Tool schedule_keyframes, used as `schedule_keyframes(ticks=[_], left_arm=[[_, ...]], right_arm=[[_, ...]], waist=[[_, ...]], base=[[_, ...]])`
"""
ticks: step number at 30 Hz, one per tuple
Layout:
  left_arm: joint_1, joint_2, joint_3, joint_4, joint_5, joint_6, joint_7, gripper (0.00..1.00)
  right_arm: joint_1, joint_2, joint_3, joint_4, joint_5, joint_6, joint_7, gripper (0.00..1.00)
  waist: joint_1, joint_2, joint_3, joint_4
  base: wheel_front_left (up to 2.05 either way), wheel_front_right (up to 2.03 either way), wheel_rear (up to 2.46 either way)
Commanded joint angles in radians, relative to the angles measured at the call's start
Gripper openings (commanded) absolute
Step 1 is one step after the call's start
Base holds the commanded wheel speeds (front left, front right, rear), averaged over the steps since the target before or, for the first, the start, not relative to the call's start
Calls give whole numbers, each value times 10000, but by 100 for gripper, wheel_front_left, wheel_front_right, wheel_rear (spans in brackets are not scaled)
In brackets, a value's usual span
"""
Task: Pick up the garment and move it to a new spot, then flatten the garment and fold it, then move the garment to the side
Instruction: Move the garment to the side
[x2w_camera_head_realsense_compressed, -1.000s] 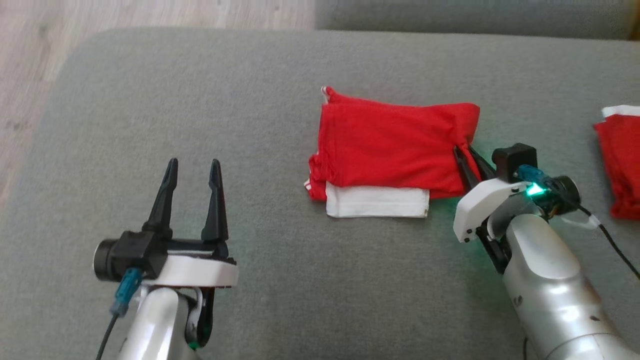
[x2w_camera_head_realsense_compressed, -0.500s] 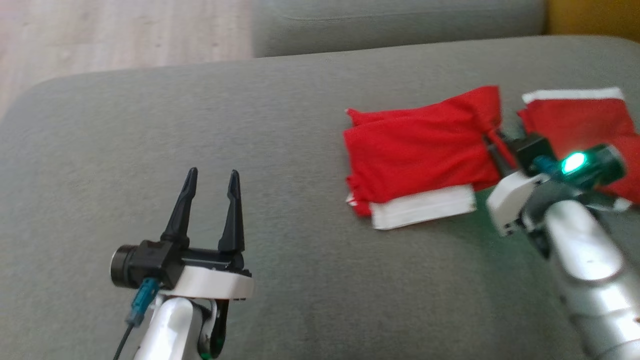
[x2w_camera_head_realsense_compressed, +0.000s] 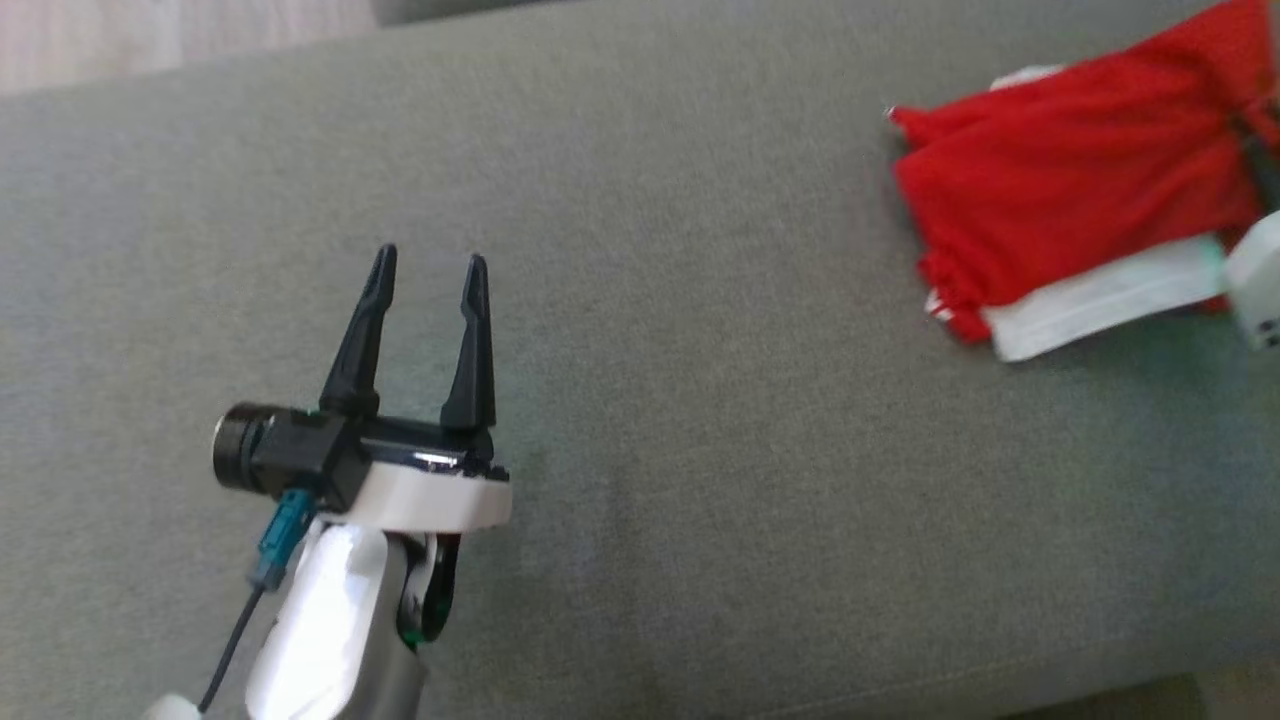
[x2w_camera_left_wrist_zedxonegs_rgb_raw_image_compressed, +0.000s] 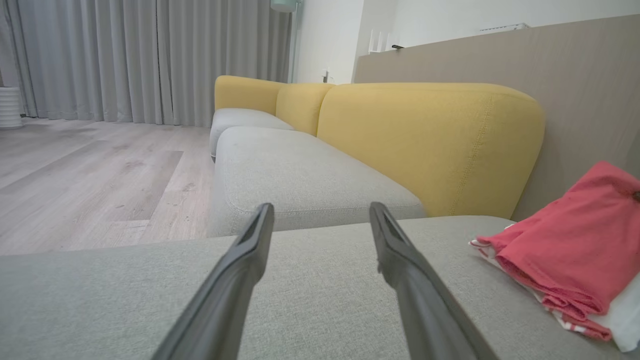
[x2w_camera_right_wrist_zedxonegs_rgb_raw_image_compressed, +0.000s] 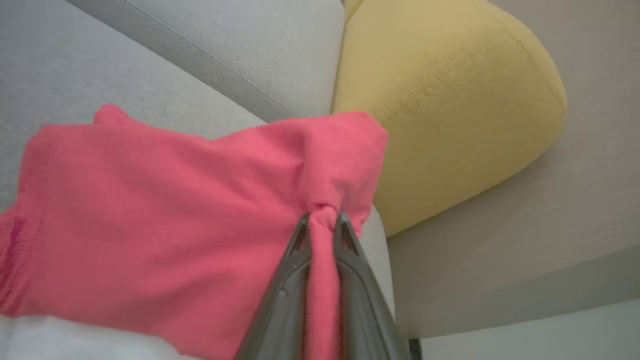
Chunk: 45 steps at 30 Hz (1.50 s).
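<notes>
Grey seat; wood floor past its edge at 11 o'clock, head view. L wrist view: 2nd seat at 12, yellow backrest at 1, curtains at 10-11, beige wall panel at 2.

The garment spills off the head view's top and right edges, slightly blurred; a pale housing beside it is sliced by that edge too; in the left wrist view the white layer leaves the corner (far end unseen); the right gripper buries the pinched fold.
</notes>
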Motion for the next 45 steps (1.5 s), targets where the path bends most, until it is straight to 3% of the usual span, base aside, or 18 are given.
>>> schedule_keyframes(ticks=[1, 6, 13, 14, 15, 16, 21, 25, 41, 45], left_arm=[[-408, 68, 322, -324, 138, -73, -93, 100], [-693, 68, 429, -265, 311, -227, -93, 100], [-902, 68, 676, -229, 407, -322, -93, 100], [-897, 68, 707, -229, 415, -331, -93, 100], [-884, 68, 735, -226, 423, -340, -93, 100], [-863, 68, 758, -219, 428, -351, -93, 100], [-783, 68, 906, -164, 419, -373, -93, 100], [-611, 68, 1079, -162, 397, -320, -93, 100], [956, 68, 1654, -529, -196, -41, -94, 100], [1385, 68, 1580, -582, -234, -39, -94, 100]], right_arm=[[-265, -421, -273, -301, 37, -7, 96, 0], [-304, -547, -1105, -39, -166, -7, 237, 0], [-73, -198, -2040, 359, -354, -7, 250, 0], [-53, -130, -2169, 389, -385, -7, 252, 11], [-37, -41, -2331, 408, -387, -7, 244, 98], [-23, 51, -2468, 413, -390, -7, 245, 100], [-89, 330, -2903, 225, -493, -7, 74, 100], [-100, 943, -3266, -122, -471, -7, -154, 100], [1582, 4592, -2888, -2553, 885, -7, -1515, 100], [2614, 5108, -2845, -2953, 1074, -7, -2035, 100]], waist=[[-2, 0, 470, -165], [-2, 0, 931, -138], [-2, 0, 1275, -9], [-2, 0, 1281, -3], [-2, 0, 1274, 0], [-2, 0, 1249, 2], [-2, 0, 1006, -15], [-2, 0, 539, -23], [-2, 0, -1670, 656], [-2, 0, -2024, 933]], base=[[0, 0, 0], [0, 0, 0], [0, 0, 0], [0, 0, 0], [0, 0, 0], [0, 0, 0], [0, 0, 0], [0, 0, 0], [0, 0, 0], [0, 0, 0]])
